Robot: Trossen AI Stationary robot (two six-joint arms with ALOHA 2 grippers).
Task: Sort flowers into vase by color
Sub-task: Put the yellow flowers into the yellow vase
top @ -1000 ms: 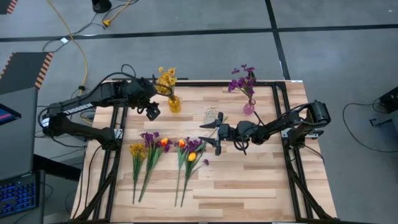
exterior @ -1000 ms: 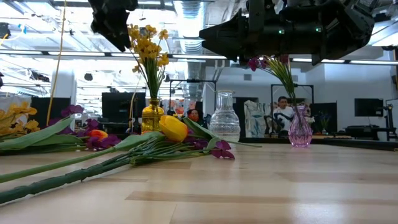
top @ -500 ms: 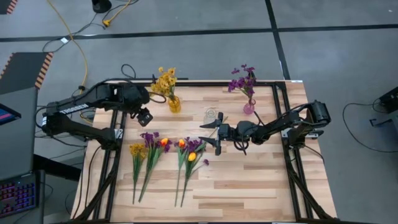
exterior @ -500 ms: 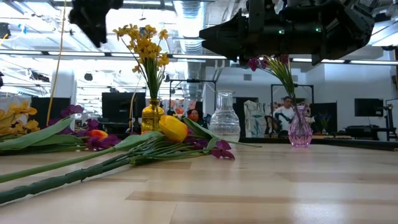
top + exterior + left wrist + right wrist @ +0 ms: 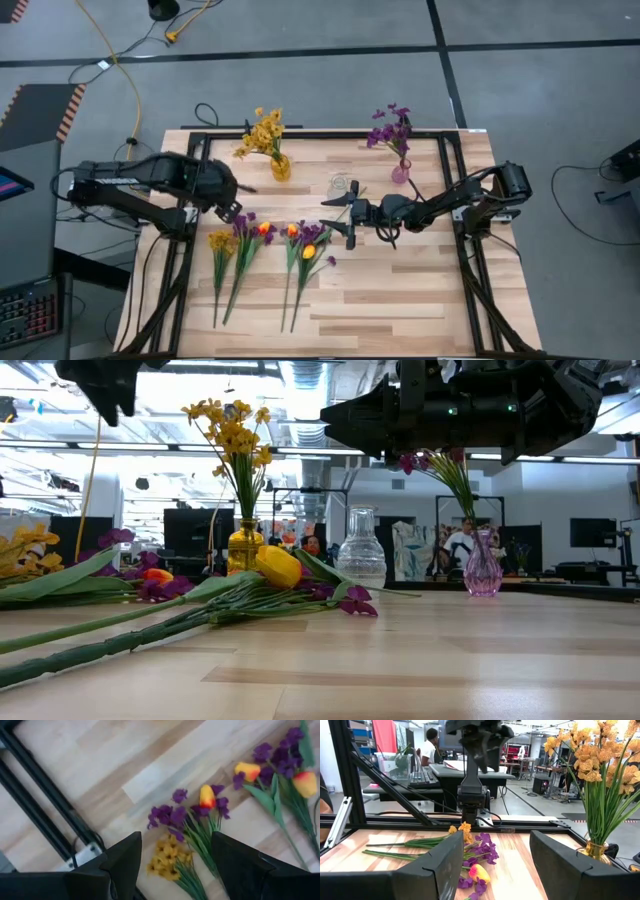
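Observation:
Loose flowers lie flat on the table's left half: a yellow cluster (image 5: 220, 241) (image 5: 167, 860), purple blooms (image 5: 167, 815) with an orange-yellow tulip (image 5: 207, 796), and a second bunch (image 5: 306, 242). My left gripper (image 5: 232, 208) (image 5: 175, 870) hangs open above the yellow cluster, pointing steeply down and touching nothing. My right gripper (image 5: 336, 215) (image 5: 495, 865) stands open and level at mid-table, pointing toward the table's left. At the back, a yellow vase (image 5: 281, 168) holds yellow flowers (image 5: 265, 130), and a pink vase (image 5: 400, 173) holds purple flowers (image 5: 392, 125). A clear vase (image 5: 340, 185) stands between them.
A black frame (image 5: 190, 190) runs along the table's left, far and right edges. Bare wood (image 5: 400, 290) lies at the near right. Beyond the table the low view shows a room with people (image 5: 460, 545).
My left gripper has swung away from the yellow vase toward the table's near-left, over the lying flowers. It has rolled and tipped further down on the way, staying open. The flowers and my right arm have kept still.

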